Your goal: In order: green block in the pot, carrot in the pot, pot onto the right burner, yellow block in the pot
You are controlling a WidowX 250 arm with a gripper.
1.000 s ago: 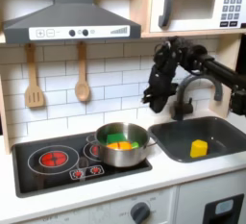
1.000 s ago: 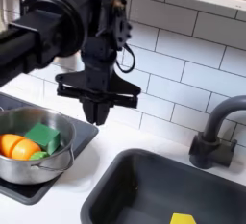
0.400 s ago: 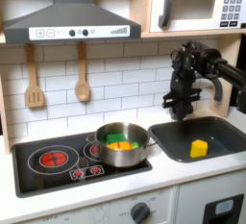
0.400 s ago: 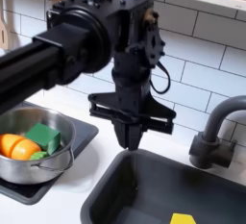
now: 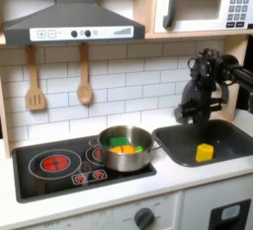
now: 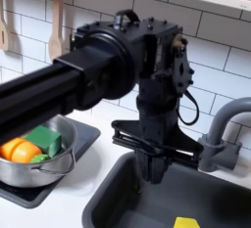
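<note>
White tiled wall and a toy kitchen worktop carrying a black cooktop toward its left end and a dark sink toward its right end, as seen in the first exterior view. The pot sits on the right burner, the one nearer the sink, and holds the green block and the carrot. The yellow block lies in the sink, toward its front edge. The tool hangs above the sink's rear half, pointing down, its fingers closed and grasping nothing. Judged step: the last one, fetching the yellow block; the first three appear complete. The next move calls for shifting the tool forward over the block, lowering into the basin clear of the faucet and sink wall, then closing squarely on the block.
</note>
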